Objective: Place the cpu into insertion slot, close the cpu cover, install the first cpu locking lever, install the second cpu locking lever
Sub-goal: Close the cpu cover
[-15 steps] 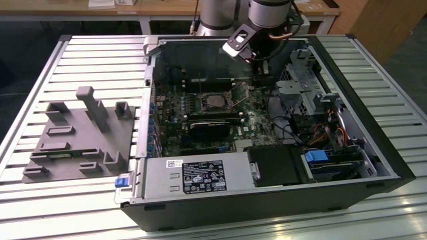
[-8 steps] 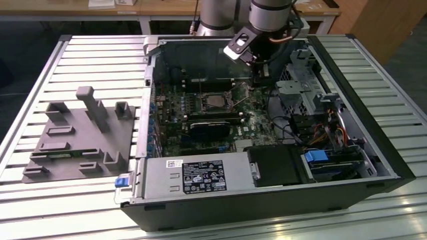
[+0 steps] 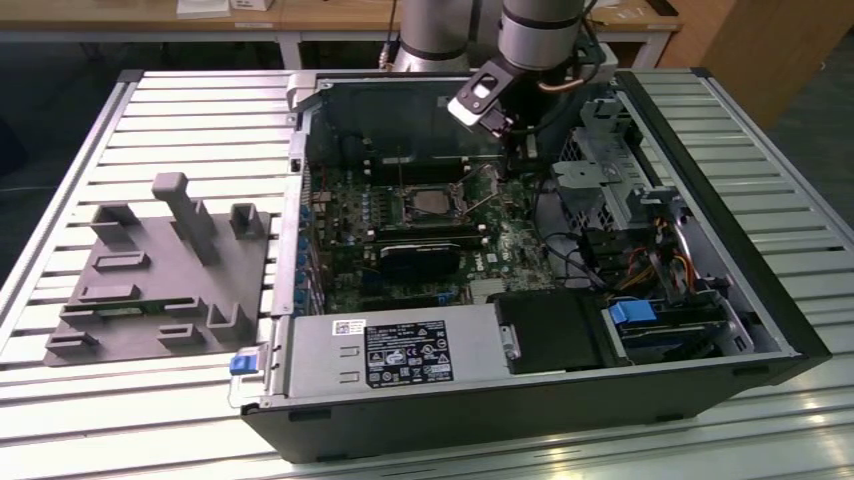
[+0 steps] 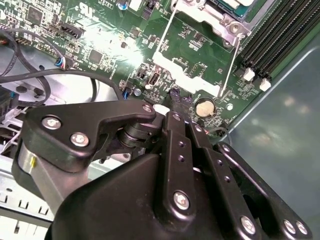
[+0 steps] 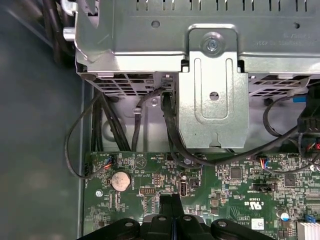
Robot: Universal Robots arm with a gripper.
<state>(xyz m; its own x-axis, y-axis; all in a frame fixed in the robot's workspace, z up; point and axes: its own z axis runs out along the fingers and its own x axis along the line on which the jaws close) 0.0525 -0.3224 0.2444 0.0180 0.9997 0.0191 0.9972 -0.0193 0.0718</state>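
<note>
Cpu [image 3: 430,203] lies seated in the insertion slot [image 3: 404,205] at mid-board in the exterior view. Toward that view's right, the cpu cover [image 4: 185,74], silvery in the second wrist view, stands swung open. The gripper [image 3: 511,158] hangs at its free edge, jaws pressed together, gripping nothing visible.

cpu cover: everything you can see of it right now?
The cpu cover is a thin silvery metal frame with a square window, green board showing through. It is swung open, joined at the insertion slot rim, its free end toward the gripper, which sits right at that edge; contact cannot be judged.
</note>
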